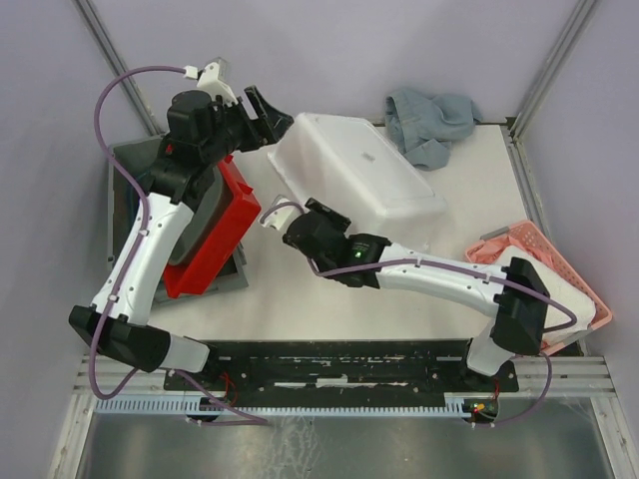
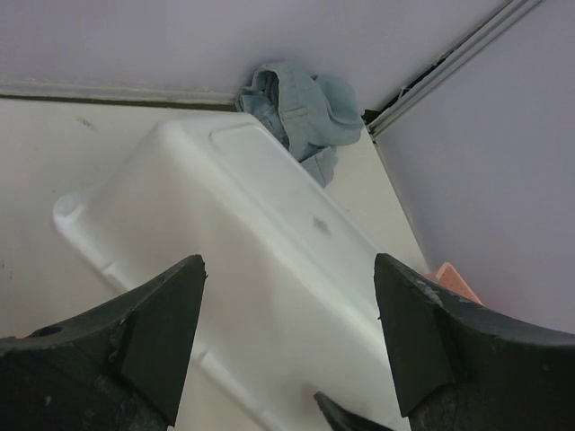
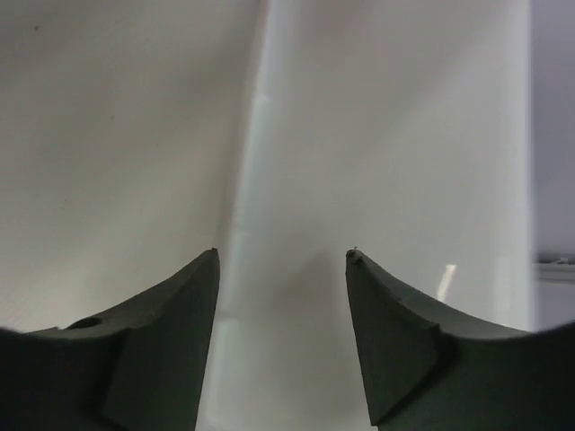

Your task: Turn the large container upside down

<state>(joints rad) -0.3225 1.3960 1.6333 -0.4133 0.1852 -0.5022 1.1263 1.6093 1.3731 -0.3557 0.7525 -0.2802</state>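
The large container (image 1: 359, 175) is still tipping over onto its rim, so the flip looks almost done, which would explain the left gripper (image 2: 287, 265) hovering spread above its end and the right gripper (image 3: 283, 256) parted at its near wall, gripping nothing.

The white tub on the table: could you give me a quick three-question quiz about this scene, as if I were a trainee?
1. True or false: the white container is still tipping over onto its rim.
2. What lies at the far corner of the table behind it? A) a blue cloth B) a frying pan C) a stack of books
3. Fill in: the pink basket sits on the robot's ____ side.

Key: 1 true; 2 A; 3 right.
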